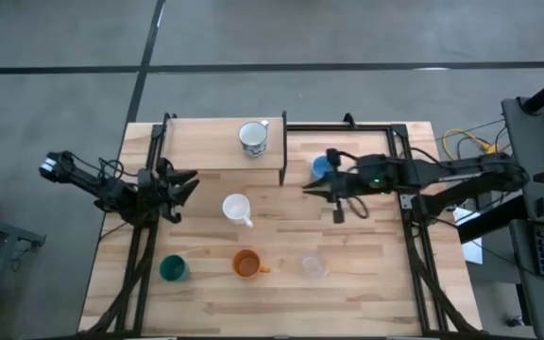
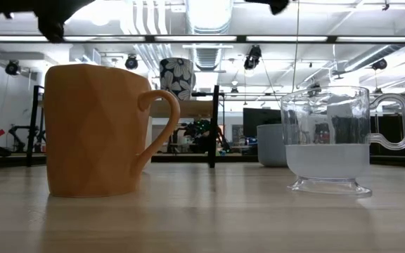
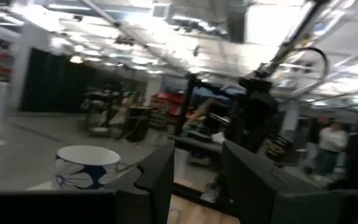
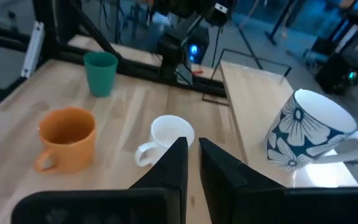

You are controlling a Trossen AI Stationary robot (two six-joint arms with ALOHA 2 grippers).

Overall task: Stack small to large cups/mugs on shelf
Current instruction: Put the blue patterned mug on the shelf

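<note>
While the floral mug (image 1: 252, 138) sits on the shelf (image 1: 206, 146) | right gripper (image 1: 307, 190) fingers nearly together, empty, white cup (image 1: 237, 208) at its 9 o'clock | left gripper (image 1: 190, 182) fingers apart, empty.

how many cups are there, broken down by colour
white with dark flower print, on the shelf: 1
plain white: 1
light blue: 1
dark green: 1
orange: 1
clear: 1
total: 6 cups

light blue cup (image 1: 320, 166) half hidden under right arm beside shelf (image 1: 206, 146); left wrist view blurred throughout.
</note>
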